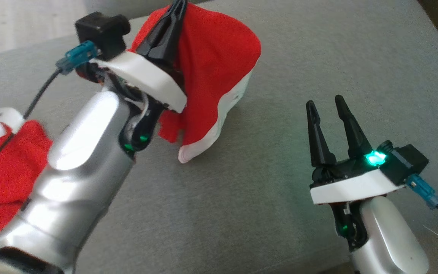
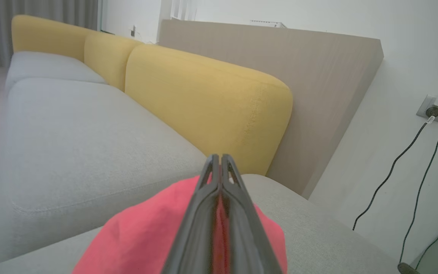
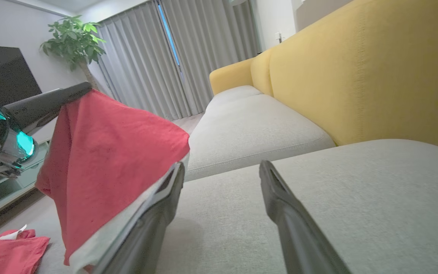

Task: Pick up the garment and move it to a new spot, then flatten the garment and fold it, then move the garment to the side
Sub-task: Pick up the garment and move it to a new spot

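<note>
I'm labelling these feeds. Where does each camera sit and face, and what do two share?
Head: looks down on the grey seat; left gripper shut on the red garment, right gripper open.
Left wrist: along its shut gripper toward the yellow backrest.
Right wrist: along its open gripper over the seat toward the curtains.
Shared: all three show the garment.

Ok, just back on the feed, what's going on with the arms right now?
The left claw is shut on a red garment with a white edge, holding it bunched and lifted over the grey sofa seat. The right claw is open and empty, low over the seat on the garment's right. Another red cloth lies off to the robot's left.
</note>
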Tool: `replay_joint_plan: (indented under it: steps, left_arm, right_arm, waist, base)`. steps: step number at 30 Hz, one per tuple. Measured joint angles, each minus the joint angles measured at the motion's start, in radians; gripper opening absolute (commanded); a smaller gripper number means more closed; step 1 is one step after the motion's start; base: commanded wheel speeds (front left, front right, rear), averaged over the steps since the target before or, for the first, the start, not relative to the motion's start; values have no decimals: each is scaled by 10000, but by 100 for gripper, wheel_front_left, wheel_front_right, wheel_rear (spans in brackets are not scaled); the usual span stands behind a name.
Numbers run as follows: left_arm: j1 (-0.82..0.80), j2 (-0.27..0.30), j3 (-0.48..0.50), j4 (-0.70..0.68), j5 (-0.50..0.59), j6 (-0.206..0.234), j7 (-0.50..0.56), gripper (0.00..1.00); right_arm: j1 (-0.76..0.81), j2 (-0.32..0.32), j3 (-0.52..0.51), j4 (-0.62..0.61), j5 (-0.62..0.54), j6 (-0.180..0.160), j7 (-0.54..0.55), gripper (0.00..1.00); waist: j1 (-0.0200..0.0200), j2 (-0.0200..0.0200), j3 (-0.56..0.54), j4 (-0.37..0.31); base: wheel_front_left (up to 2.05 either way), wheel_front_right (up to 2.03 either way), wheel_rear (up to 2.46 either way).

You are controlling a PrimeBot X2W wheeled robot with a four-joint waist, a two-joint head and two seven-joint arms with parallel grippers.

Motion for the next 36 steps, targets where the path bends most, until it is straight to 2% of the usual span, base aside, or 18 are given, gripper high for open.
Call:
replay_joint_plan:
  steps: [3,4,5,10,13,16,20,24,26,31,33,34,36]
  left_arm:
    - [-182,-357,-17,579,-8,6,-171,0]
    - [-240,-520,15,802,-98,2,-207,87]
    - [-264,-665,102,1051,-357,-27,-247,100]
    - [-286,-713,19,2038,-88,-270,-1007,100]
    - [-204,-698,424,2439,-397,-362,-1595,100]
    - [106,-430,623,2579,-426,-445,-2213,100]
    - [1041,-50,780,2481,-297,-493,-2681,100]
    - [2551,364,986,1737,-21,-602,-2813,100]
    - [3401,506,1327,1214,430,-458,-2815,100]
    - [5072,364,2343,151,1290,-222,-2844,100]
    - [5866,100,2821,-236,1799,-136,-2844,100]
    - [6566,-242,3160,-493,2422,-75,-2846,100]
    - [7142,-627,3522,-723,2974,-77,-2844,100]
  right_arm:
    - [-58,0,35,-79,115,-2,0,100]
    - [-57,-2,19,-82,142,-2,0,100]
    - [-57,-2,15,-92,142,-2,0,100]
    - [-50,0,-138,-144,140,-2,0,100]
    - [-38,0,-272,-151,123,-2,0,100]
    - [24,2,-445,-190,50,-2,0,100]
    - [387,2,-702,-198,-305,-2,-4,100]
    - [681,4,-855,-105,-548,-2,-12,100]
    - [747,6,-909,-79,-631,0,-12,100]
    - [906,6,-911,52,-871,-2,-12,100]
    - [1050,8,-907,121,-924,-2,-12,100]
    - [1221,6,-920,165,-934,0,-12,100]
    - [1357,8,-911,238,-980,-2,-12,100]
  waist:
    - [0,0,205,-440]
    - [0,0,273,-551]
    - [0,0,343,-642]
    - [0,0,491,-668]
    - [1,0,394,-383]
    - [-1,0,207,-8]
    - [-1,0,-76,645]
    - [-1,0,-390,1327]
    - [-2,0,-538,1661]
    - [-2,0,-808,2241]
    - [-2,0,-942,2454]
    - [-2,0,-1078,2618]
    - [-3,0,-1199,2730]
  base:
    - [0,0,0]
    - [0,0,0]
    - [0,0,0]
    - [0,0,0]
    - [0,0,0]
    - [0,0,0]
    - [0,0,0]
    - [0,0,0]
    - [0,0,0]
    - [0,0,0]
    - [0,0,0]
    - [0,0,0]
    - [0,0,0]
